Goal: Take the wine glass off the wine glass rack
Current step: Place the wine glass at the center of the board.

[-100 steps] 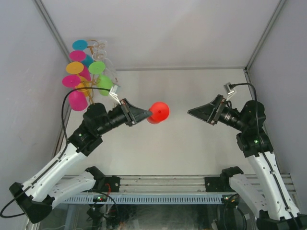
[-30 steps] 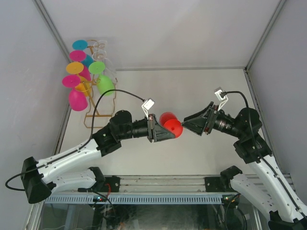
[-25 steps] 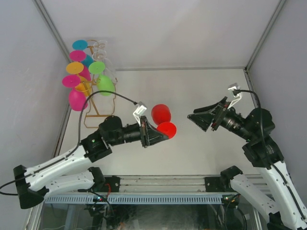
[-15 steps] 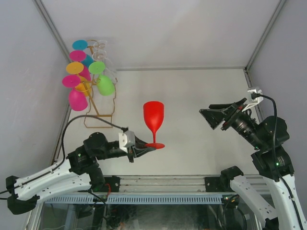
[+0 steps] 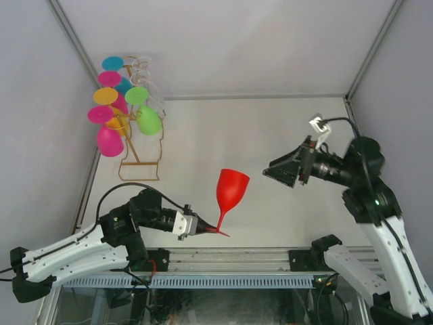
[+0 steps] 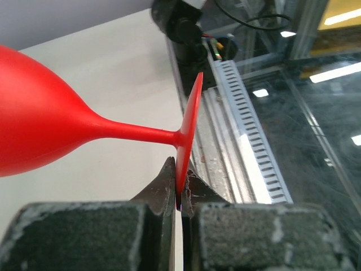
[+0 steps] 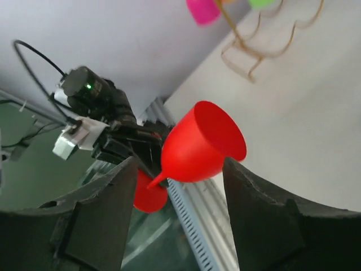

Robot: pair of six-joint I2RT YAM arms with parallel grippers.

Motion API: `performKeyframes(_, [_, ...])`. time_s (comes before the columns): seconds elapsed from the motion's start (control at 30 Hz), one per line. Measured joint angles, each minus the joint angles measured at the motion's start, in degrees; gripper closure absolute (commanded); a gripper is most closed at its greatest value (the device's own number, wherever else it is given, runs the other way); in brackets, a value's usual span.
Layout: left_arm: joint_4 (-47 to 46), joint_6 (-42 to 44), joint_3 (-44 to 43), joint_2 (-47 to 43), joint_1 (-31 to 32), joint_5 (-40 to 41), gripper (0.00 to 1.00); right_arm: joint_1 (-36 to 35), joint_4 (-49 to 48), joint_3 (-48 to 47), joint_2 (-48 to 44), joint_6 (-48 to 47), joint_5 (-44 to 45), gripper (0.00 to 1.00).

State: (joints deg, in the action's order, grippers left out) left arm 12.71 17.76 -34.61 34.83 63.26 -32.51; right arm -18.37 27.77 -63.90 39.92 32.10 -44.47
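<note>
Left gripper (image 6: 179, 189) is pinching the thin rim of the foot of the red wine glass (image 5: 231, 189), its jaws pressed together on that disc with only the edge of the foot between them. Stem and bowl are sticking out ahead of the fingers, and the glass is leaning at a tilt with its open mouth facing up and away from the arm. It is hanging low over the near part of the table (image 5: 270, 128), close to the slotted rail (image 5: 223, 279) at the table's front edge; the foot is not touching the surface. The glass is lying well apart from the wine glass rack (image 5: 128, 145), which is standing at the far left corner with the other coloured glasses (image 5: 108, 141) hanging bowl-down from its hooks. Right gripper (image 5: 268, 169) is holding its fingers spread and is gripping nothing. It is pointing toward the bowl from the right, and its wrist view is framing the red bowl between its two pads, yet the overhead view is showing a clear gap between them. Judging from this layout, the removal itself is looking complete, since the glass is off its hook and clear of the wire. What is appearing to remain is setting the glass down upright or passing it across, and the edge-only grip is suggesting some risk of slipping.
</note>
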Motion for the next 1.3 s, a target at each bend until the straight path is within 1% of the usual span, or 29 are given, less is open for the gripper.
performKeyframes(0.13, [0.28, 0.83, 0.13, 0.48, 0.00, -6.86, 1.00, -0.55, 3.17, 0.11, 10.64, 1.44, -7.76, 0.38])
performKeyframes(0.27, [-1.49, 0.02, 0.17, 0.15, 0.00, -11.63, 1.00, -3.78, 4.11, 0.79, 16.41, 2.71, -10.27, 0.38])
performKeyframes(0.37, [-1.86, -0.46, 0.17, -0.57, 0.00, -13.00, 1.00, -6.14, 4.24, 0.81, 16.94, 3.17, -12.61, 0.40])
performKeyframes(0.5, [-1.60, -0.57, 0.15, -1.55, 0.00, -13.05, 1.00, -7.37, 3.41, 0.81, 17.25, 4.24, -17.38, 0.40])
performKeyframes(0.73, [3.78, 2.08, -0.09, 0.11, 0.00, -12.63, 1.00, -10.43, -0.57, 0.81, 17.64, 6.47, -22.14, 0.46])
performKeyframes(1.03, [6.19, 4.55, -1.77, 0.63, 0.26, -12.66, 1.00, -13.62, -0.35, 0.81, 18.27, 5.14, -22.93, 0.54])
performKeyframes(1.3, [5.81, 4.74, -1.92, -1.25, 0.26, -12.26, 1.00, -13.70, 0.63, 0.81, 18.40, 4.72, -22.77, 0.55])
